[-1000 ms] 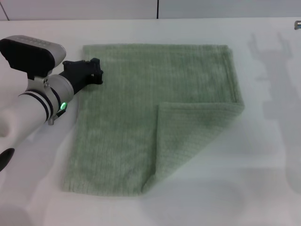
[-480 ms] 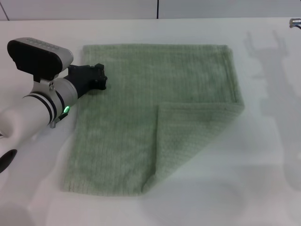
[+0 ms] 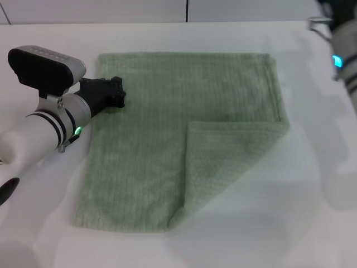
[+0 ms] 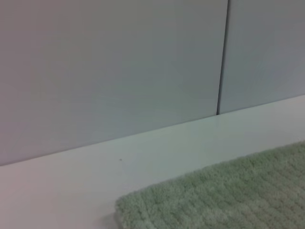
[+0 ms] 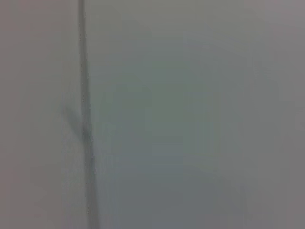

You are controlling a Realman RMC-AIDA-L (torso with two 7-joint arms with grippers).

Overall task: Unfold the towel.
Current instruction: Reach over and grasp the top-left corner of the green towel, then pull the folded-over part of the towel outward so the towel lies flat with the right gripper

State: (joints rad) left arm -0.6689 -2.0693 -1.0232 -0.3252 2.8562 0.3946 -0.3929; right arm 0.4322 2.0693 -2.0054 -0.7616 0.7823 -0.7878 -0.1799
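**Right arm enters view; towel still one corner short of flat**

The large pale sage-green ribbed terry towel (image 3: 167, 134) lies spread on the white tabletop (image 3: 312, 184), its far hem running parallel to the tabletop's far edge. It is not fully open: the corner nearest the tabletop's right edge is doubled back onto the cloth, a triangular flap (image 3: 228, 162) whose crease runs from the right hem down to the near hem. The rest lies in a single layer, no bunching seen.

Change over the last second:
- My left gripper (image 3: 115, 92) slid a little further over the towel's far-left corner half a second ago, then stopped; it sits in the same place now, low on or just above the cloth. The black fingers read as drawn together; whether any cloth is pinched, I cannot tell. The left wrist view shows only that corner's hem and the wall behind.
- My right arm (image 3: 346, 50), a second ago only a shadow on the tabletop, now shows at the far-right corner, well apart from the towel. Its gripper is out of sight; the right wrist view shows blank wall only.
- Towel outline and flap unchanged.

Reading: the left gripper appears to be anchoring the far-left corner while the right arm comes in for the flap. Remaining work, as I judge it: take the flap's tip and draw it toward the near-right. Risk: dragging the whole cloth if the anchor is loose.
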